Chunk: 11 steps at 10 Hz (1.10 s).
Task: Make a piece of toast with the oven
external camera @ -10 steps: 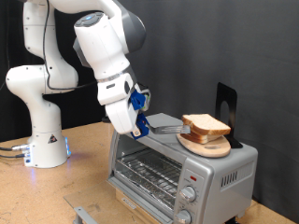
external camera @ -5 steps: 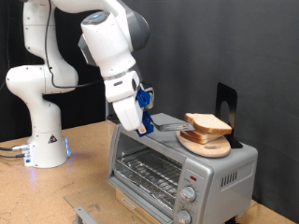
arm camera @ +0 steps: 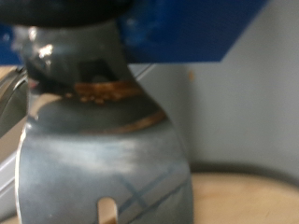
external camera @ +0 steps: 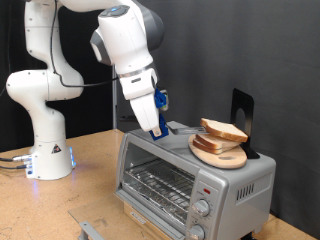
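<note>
In the exterior view, the white arm's gripper (external camera: 160, 128) hung at frame centre over the top of the boxy silver-grey toaster oven (external camera: 195, 180), its fingers clenched on the handle of a flat metal spatula (external camera: 183, 130). The pale crusted pieces of toast (external camera: 222, 131) lay right of centre on a round wooden plate (external camera: 218, 156) atop the oven.

In the wrist view, the spatula's slotted blade (arm camera: 103, 177) filled the left half; a blue gripper finger showed across the top.
</note>
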Tool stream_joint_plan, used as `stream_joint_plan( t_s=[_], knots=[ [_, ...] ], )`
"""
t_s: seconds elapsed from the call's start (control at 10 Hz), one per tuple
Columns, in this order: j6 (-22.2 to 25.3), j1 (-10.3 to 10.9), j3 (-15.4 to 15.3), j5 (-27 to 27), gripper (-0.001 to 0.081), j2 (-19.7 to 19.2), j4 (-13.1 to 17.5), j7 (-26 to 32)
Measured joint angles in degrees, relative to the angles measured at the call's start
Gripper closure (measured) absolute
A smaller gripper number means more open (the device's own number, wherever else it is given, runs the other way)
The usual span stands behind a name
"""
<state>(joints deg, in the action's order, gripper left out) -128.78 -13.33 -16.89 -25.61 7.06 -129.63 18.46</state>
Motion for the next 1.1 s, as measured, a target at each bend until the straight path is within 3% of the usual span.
stream_joint_plan(
  t_s=[0.3, 1.1],
  knots=[
    [4.37, -0.04, -0.31, 4.36, 0.0542, 0.28, 0.24, -5.07],
    [7.03, 0.18, -3.88, 4.60, 0.0542, -0.46, 4.71, -16.17]
  ],
)
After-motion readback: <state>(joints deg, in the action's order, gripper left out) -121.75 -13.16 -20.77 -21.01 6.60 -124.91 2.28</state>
